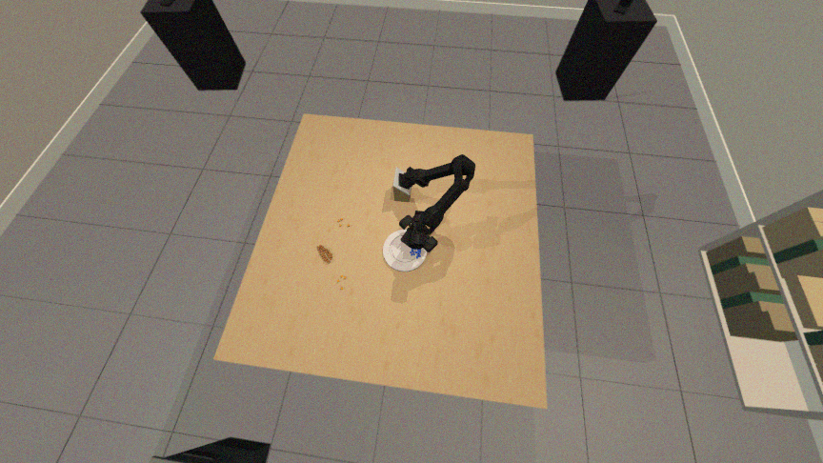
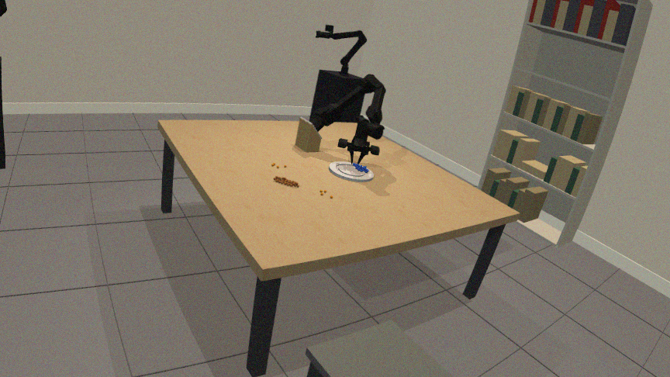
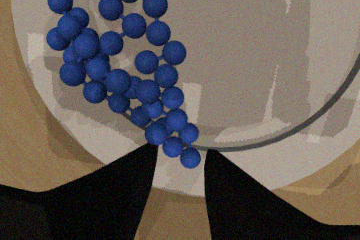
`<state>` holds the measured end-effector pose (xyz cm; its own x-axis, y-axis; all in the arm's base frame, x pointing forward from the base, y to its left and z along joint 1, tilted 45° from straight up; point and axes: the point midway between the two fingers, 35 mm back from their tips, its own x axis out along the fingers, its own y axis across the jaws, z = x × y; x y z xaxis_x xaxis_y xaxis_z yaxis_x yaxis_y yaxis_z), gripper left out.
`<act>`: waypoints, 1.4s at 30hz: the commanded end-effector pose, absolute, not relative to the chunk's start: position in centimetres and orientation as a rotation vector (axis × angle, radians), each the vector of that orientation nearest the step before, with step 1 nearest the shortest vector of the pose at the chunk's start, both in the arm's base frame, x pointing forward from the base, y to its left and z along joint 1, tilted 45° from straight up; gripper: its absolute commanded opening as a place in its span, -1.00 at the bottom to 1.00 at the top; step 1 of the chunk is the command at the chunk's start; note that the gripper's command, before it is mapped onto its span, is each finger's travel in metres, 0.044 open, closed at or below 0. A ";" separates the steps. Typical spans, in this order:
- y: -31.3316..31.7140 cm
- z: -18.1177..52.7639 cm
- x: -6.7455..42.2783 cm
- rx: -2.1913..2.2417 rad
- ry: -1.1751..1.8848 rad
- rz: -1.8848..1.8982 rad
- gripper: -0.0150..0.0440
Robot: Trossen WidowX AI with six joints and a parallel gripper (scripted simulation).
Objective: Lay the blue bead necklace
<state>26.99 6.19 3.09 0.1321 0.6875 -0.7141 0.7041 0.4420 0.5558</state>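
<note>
The blue bead necklace (image 1: pixel 415 252) (image 2: pixel 360 167) (image 3: pixel 119 81) lies bunched in loops on one side of the round bead board (image 1: pixel 391 255) (image 2: pixel 337 167) (image 3: pixel 240 70). The board is pale, with a dark ring line near its rim; the bunch lies across part of this line. My gripper (image 2: pixel 355 163) (image 3: pixel 182 155) points down low over the board's edge, at the lower end of the bunch. Its fingers are partly open, with a gap between the tips. One or two end beads show at this gap, and the left tip is close to the beads. The fingertips are hidden in the top view.
A brown bead cluster (image 1: pixel 324 253) (image 2: pixel 285 181) lies on the table (image 1: pixel 472 336) (image 2: pixel 395 224), with small orange beads (image 1: pixel 342 279) (image 2: pixel 325 193) on either side. A tan block (image 1: pixel 401 193) (image 2: pixel 307 141) stands at the arm's base. A bookshelf (image 2: pixel 575 69) stands beyond the table.
</note>
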 end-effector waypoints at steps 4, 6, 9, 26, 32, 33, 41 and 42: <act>6.2 3.1 27.0 1.257 1.568 -0.017 -0.49; 6.2 3.1 27.0 1.257 1.568 -0.017 -0.49; 6.2 3.1 27.0 1.257 1.568 -0.017 -0.49; 6.1 3.2 26.9 1.258 1.569 -0.018 -0.49; 5.8 3.5 26.8 1.261 1.572 -0.019 -0.49; 5.8 3.5 26.7 1.261 1.572 -0.019 -0.49; 5.9 3.5 25.8 1.261 1.572 -0.019 -0.49; 5.9 3.5 25.8 1.261 1.572 -0.019 -0.49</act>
<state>26.09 5.90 3.52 0.1312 0.6875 -0.7142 0.7070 0.4402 0.5536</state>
